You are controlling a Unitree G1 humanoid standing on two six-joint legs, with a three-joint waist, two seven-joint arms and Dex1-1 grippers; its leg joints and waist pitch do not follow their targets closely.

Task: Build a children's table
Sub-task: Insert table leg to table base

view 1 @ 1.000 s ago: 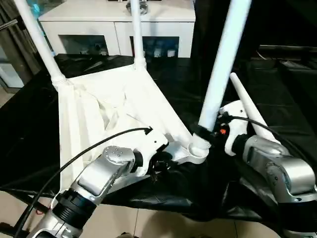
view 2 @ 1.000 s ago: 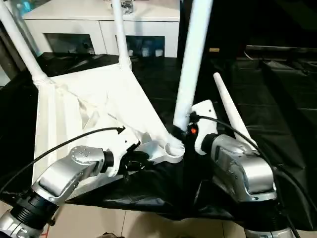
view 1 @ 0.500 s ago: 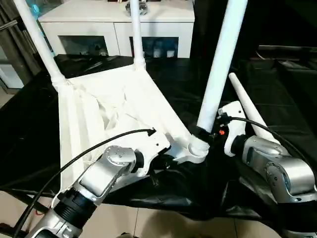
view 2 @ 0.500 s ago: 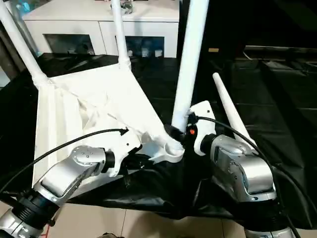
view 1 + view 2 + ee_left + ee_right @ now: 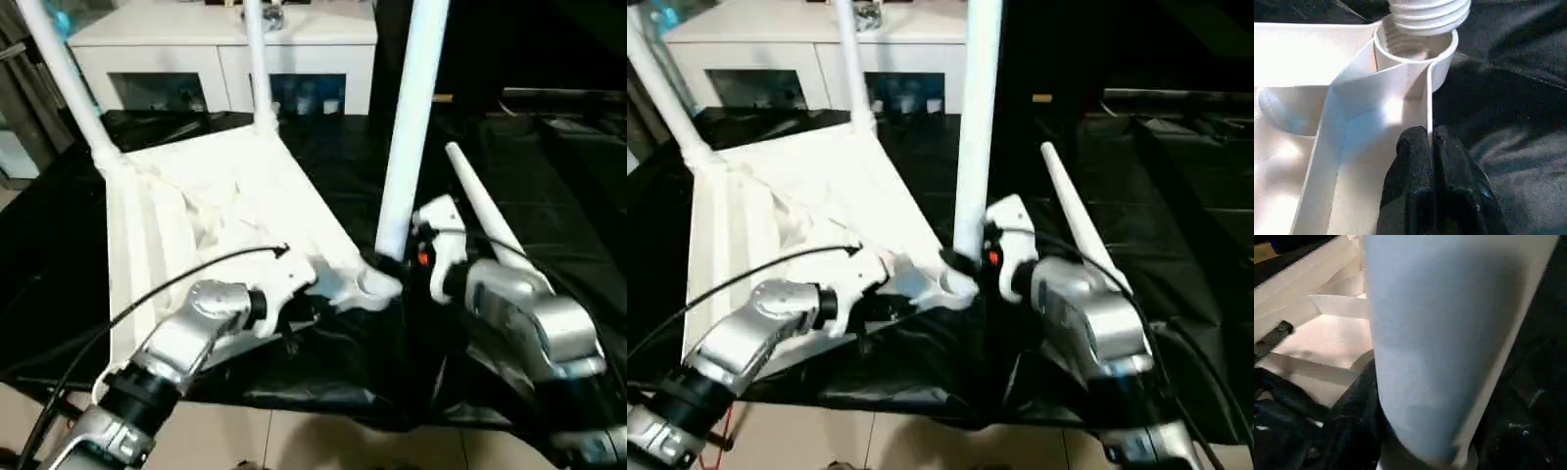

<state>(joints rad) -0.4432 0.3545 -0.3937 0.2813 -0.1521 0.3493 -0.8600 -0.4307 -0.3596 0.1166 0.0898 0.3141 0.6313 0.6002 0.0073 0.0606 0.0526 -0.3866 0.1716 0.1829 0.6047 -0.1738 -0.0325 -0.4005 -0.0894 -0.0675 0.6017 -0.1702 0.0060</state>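
Cross-threading is your risk: the leg (image 5: 409, 127) stands with its threaded end just above the near corner socket (image 5: 1415, 54) of the upturned tabletop (image 5: 196, 215). Your right gripper (image 5: 392, 264) clasps that leg; your left gripper (image 5: 1431, 161) pinches the tabletop's rim. Tilt and it jams.

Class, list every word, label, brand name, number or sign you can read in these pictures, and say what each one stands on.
There are none that can be read.
The tabletop, its legs and the loose leg are plain white, with no print.
The small things behind the cabinet's glass fronts are too small and blurred to read.
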